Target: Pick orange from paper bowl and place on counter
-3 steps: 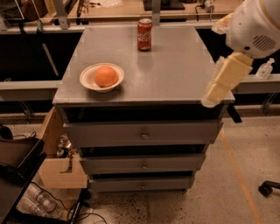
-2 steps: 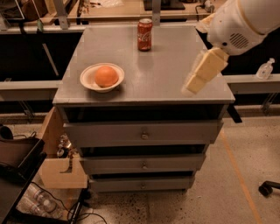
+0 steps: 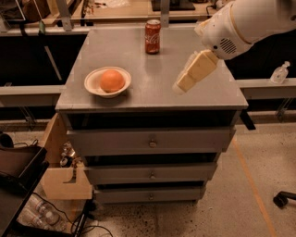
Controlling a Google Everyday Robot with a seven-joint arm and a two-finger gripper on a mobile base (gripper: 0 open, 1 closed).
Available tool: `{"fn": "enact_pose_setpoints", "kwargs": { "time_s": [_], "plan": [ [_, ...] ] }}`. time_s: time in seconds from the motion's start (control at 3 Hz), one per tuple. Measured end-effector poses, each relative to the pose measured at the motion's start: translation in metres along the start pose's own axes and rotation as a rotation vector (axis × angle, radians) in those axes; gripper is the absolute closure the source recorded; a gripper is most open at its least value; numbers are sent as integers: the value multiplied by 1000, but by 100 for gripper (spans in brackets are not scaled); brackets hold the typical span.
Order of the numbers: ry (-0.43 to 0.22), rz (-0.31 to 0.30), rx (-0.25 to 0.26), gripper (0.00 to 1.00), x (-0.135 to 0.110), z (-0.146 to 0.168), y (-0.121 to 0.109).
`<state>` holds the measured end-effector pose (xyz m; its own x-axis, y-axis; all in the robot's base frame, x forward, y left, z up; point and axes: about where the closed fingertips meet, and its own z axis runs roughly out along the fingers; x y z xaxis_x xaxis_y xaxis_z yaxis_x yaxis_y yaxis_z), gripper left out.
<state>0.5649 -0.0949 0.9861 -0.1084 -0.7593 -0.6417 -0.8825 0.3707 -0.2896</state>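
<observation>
The orange lies in the off-white paper bowl on the left front part of the grey counter. My gripper hangs over the counter's right front part, on a cream link below the white arm. It is well to the right of the bowl and does not touch it.
A red soda can stands upright at the counter's back middle. The cabinet has three drawers. A wooden box and a dark bin sit on the floor at left. Wooden benches run behind. A small bottle sits at right.
The arm has swung left, from beyond the counter's right edge to above its right front part, bringing the gripper closer to the bowl. The orange, bowl and can have not moved.
</observation>
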Motion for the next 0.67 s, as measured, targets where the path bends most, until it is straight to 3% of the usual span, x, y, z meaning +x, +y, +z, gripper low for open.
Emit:
{"fn": "enact_pose_setpoints", "kwargs": {
  "time_s": [0.67],
  "plan": [
    [-114,-80,-56,0,-33,52,-32]
  ]
}}
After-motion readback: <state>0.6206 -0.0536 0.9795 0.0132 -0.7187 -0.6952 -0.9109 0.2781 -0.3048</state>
